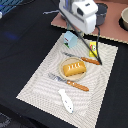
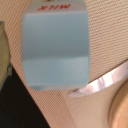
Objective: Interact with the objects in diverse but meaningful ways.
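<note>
Claw (image 1: pixel 75 33) hidden behind the arm's white wrist housing at upper centre of the exterior view — its opening cannot be told — poised over the pale blue house-shaped carton (image 1: pixel 70 40) on the striped placemat (image 1: pixel 40 82). Below sits the tan plate (image 1: pixel 73 69) bearing the orange rectangular block (image 1: pixel 74 68), flanked by orange-handled cutlery (image 1: pixel 75 84); a white elongated piece (image 1: pixel 65 100) lies at lower centre — desk (image 1: pixel 22 35) dark around.
</note>
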